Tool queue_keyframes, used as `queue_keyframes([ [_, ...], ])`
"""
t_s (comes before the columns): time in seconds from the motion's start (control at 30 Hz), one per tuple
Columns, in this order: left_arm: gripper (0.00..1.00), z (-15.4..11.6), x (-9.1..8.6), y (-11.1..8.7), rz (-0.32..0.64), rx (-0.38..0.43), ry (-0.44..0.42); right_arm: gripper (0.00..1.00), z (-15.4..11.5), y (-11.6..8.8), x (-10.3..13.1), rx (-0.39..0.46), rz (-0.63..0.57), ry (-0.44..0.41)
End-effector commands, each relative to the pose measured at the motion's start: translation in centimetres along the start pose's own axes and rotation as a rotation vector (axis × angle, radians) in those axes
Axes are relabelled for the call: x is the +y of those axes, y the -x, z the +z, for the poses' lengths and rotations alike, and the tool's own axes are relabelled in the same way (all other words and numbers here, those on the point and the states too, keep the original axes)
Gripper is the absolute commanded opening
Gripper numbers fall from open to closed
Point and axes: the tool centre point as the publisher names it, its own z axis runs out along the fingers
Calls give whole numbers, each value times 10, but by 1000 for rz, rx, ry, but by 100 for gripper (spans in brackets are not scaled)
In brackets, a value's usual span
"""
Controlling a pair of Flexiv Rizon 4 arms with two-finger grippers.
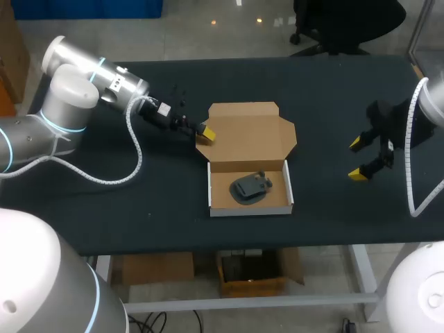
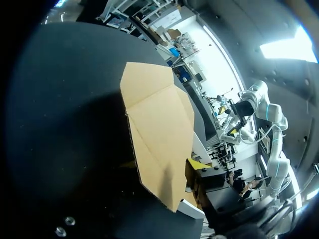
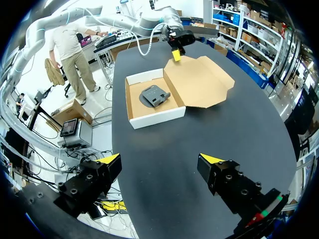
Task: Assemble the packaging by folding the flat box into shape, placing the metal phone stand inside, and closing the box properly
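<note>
Head view of a white cardboard box (image 1: 250, 209) sitting open near the middle of the black desk (image 1: 139, 208), with a dark metal phone stand (image 1: 251, 187) lying inside its tray. The brown lid (image 1: 246, 135) is folded back on the far side of the tray, its flaps spread. The left pincer (image 1: 205, 134) sits right at the lid's left edge; it is partly open and closing, not yet gripping the cardboard. In the left wrist view, brown cardboard fills the space just ahead of that pincer. The right pincer (image 1: 358, 158) hovers well apart from the box on the right side of the desk, its jaws spread wide and holding nothing.
</note>
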Motion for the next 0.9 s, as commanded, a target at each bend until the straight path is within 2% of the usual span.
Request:
queue_keyframes([
  [0.03, 47, 3, -1, -1, 13, 20, 12, 100, -1, 0, 0, 3, 0, 2],
  [0.37, 38, 7, -1, -10, 36, 37, 35, 100, -1, 0, 0, 3, 0, 2],
  [0.6, 28, 9, 1, -14, 56, 42, 44, 100, -1, 0, 0, 3, 0, 2],
  [0.77, 15, 9, 1, -16, 65, 50, 49, 100, -1, 0, 0, 3, 0, 2],
  [0.9, 10, 9, 3, -18, 75, 57, 47, 100, -1, 0, 0, 3, 0, 2],
])
